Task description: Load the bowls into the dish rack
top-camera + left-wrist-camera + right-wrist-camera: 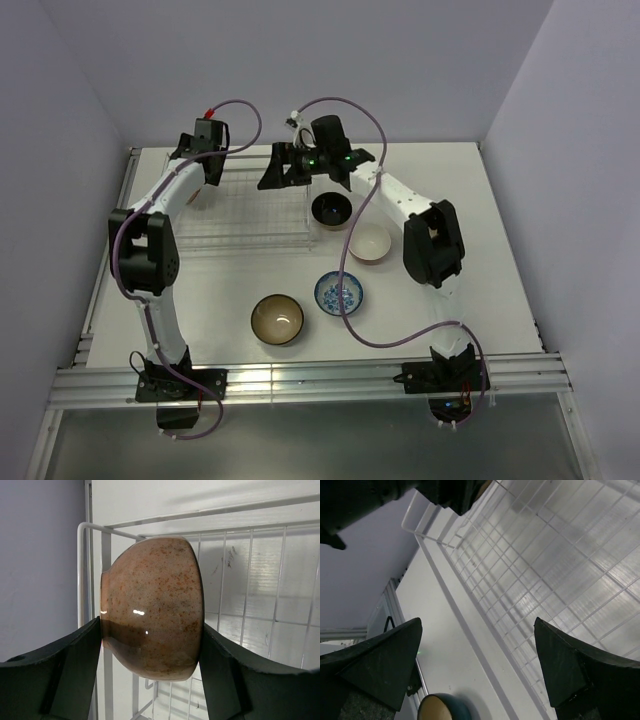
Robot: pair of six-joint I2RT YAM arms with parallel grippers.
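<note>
holding the speckled tan bowl (150, 605) on its side, the left claw (150, 632) is clamped across it, foot against one finger and rim against the other. under and behind this claw is the far-left corner of the dish rack (82, 570). the bowl hangs just inside the corner wire; whether it touches the grid yet i can't tell from the wrist view. the right claw (478, 625) has its jaws wide apart w/ nothing btw them, hovering over the rack's right edge.

progress, as i judge it: early. no bowl shows resting in the rack, so this looks like the first going in. four wait on the table (450, 200), all nearward of the right claw: black-inside bowl (331, 209) just beside the rack, white-inside bowl (369, 243), blue-and-white bowl (340, 293), plain tan bowl (277, 320). that makes five w/ the held one; a sixth doesn't show, maybe hidden by an arm.

room: the grid btw the two claws looks bare, so there's plenty of space to the right of the left claw. the tight spot is the corner wire close on its left. the claws themselves are well apart.
</note>
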